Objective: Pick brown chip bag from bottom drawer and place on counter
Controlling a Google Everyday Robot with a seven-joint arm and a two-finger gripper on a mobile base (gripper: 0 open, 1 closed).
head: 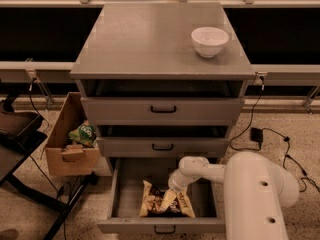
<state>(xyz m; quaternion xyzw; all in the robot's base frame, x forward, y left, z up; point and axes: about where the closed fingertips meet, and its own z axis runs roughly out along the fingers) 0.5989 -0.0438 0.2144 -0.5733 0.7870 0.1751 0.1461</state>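
Note:
The bottom drawer [160,226] is pulled open below the grey cabinet. The brown chip bag [154,205] lies flat inside it near the front, dark in the middle with pale yellow ends. My white arm [205,171] reaches into the drawer from the right, and my gripper [169,198] is still coming down above the bag's middle right part, covering part of it. The counter [145,39] is the cabinet's flat grey top, with a white bowl [209,41] at its back right.
Two shallower grey drawers [162,110] [162,146] sit slightly open above the bottom one. A cardboard box [65,156] holding a green snack bag [83,133] stands on the floor to the left. A black stand [20,134] is further left, and a power brick with cable [257,134] lies to the right.

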